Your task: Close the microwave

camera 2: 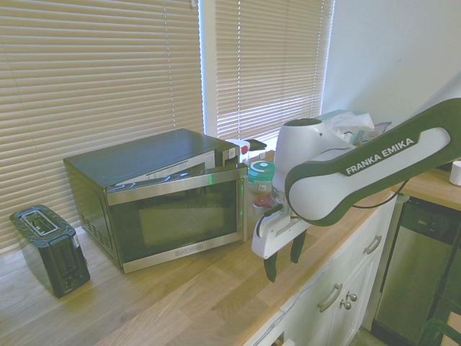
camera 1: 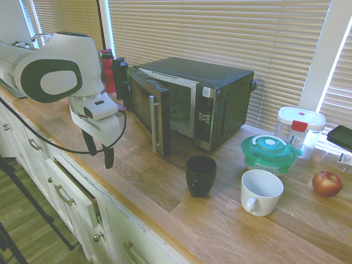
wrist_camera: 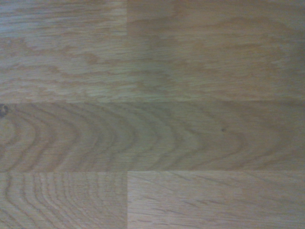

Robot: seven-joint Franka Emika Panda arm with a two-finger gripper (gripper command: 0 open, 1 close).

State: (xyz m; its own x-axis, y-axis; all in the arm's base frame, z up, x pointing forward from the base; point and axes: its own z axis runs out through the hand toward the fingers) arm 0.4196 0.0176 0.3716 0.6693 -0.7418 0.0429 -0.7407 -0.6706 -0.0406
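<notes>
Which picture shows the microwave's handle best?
The first exterior view: the silver handle stands out there on the half-open door. The second exterior view shows the door's front, the handle hardly distinguishable. The wrist view shows only wood.

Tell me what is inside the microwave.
Through the gap beside the microwave's partly open door, only a dim cavity shows, no food or dish; the door hides the rest.
</notes>
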